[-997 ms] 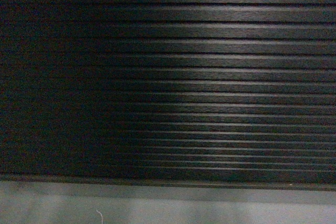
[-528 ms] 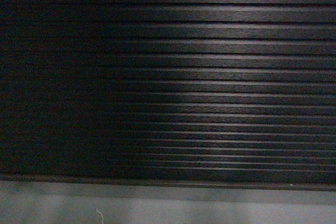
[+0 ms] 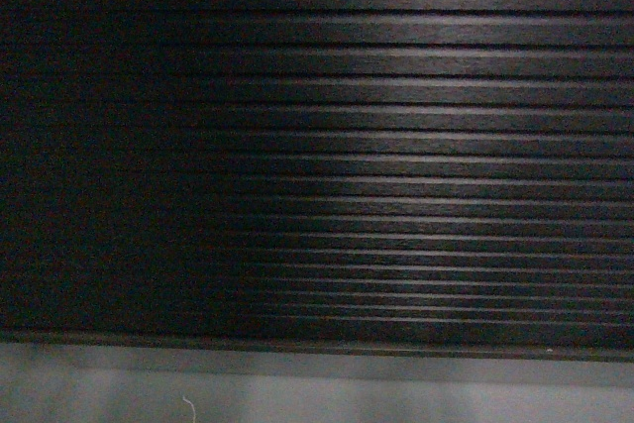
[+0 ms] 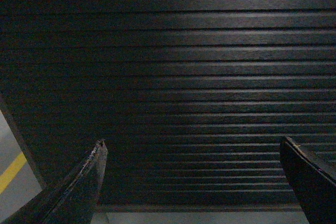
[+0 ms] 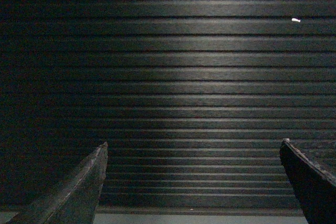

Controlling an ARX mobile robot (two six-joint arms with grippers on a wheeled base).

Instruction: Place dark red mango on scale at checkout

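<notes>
The checkout [image 3: 396, 146] fills the head view as a dark wall of horizontal ribbed slats, seen close and low. The same slatted front fills the left wrist view [image 4: 184, 77] and the right wrist view [image 5: 184, 87]. My left gripper [image 4: 192, 141] is open, its dark fingers wide apart with nothing between them, facing the slats. My right gripper [image 5: 193, 142] is open and empty as well, also pointed at the slats. The dark red mango and the scale are out of view. Neither gripper shows in the head view.
A strip of grey floor [image 3: 317, 393] runs below the counter's base, with a small white speck [image 3: 186, 405] on it. In the left wrist view the counter's left corner edge [image 4: 21, 140] shows, with grey floor and a yellow line [image 4: 10, 174] beyond it.
The head view has shifted very little; the lit patch on the slats sits slightly further right and the left side is darker.
</notes>
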